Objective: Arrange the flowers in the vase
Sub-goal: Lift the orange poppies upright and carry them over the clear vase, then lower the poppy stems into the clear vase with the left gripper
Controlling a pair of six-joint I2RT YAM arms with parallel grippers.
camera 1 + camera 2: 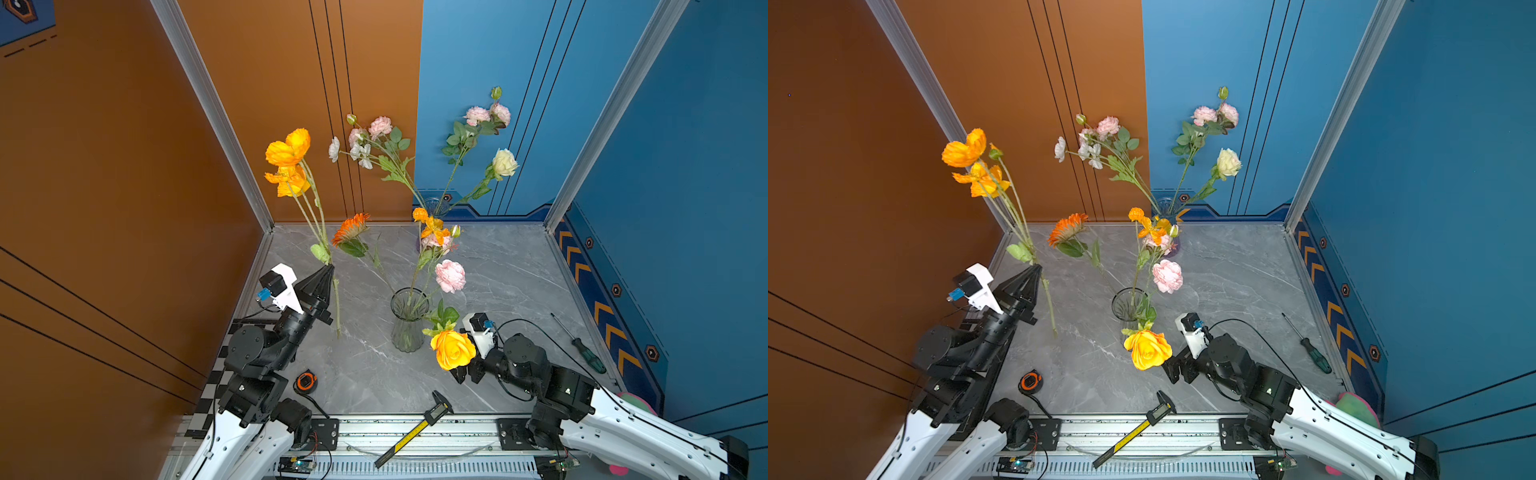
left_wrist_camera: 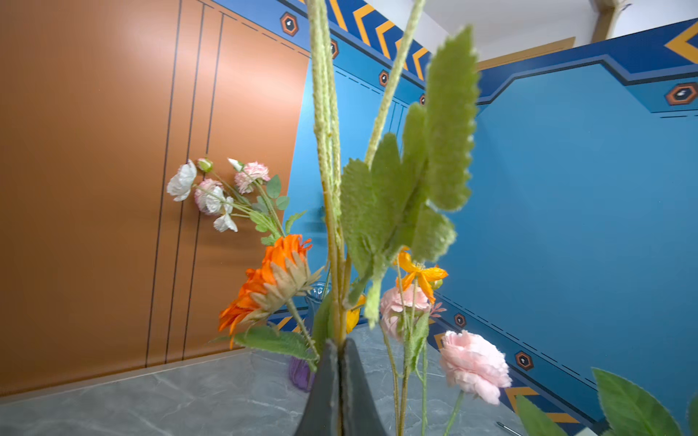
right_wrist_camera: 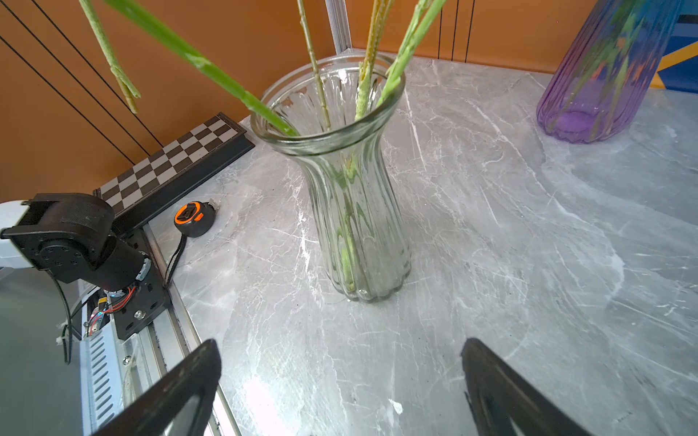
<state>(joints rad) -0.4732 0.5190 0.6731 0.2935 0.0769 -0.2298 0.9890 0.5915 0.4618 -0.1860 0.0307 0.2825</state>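
Observation:
A clear ribbed glass vase (image 1: 408,320) (image 1: 1128,307) (image 3: 355,188) stands mid-table. It holds an orange daisy-like bloom (image 1: 351,227), a pink bloom (image 1: 450,275), small orange blooms (image 1: 430,226) and a yellow rose (image 1: 453,350) drooping toward the front. My left gripper (image 1: 330,268) (image 2: 340,341) is shut on the stem of tall orange-yellow flowers (image 1: 288,153), held upright left of the vase. The stem's lower end (image 1: 337,328) hangs free beside the vase. My right gripper (image 1: 467,374) (image 3: 340,351) is open and empty, low in front of the vase, right of the rose.
A purple vase (image 1: 434,208) (image 3: 600,75) at the back wall holds pink, white and cream flowers. A tape measure (image 1: 306,381), a caliper (image 1: 415,432) and a screwdriver (image 1: 582,347) lie near the front and right edges. A checkerboard strip (image 3: 170,166) lines the left side.

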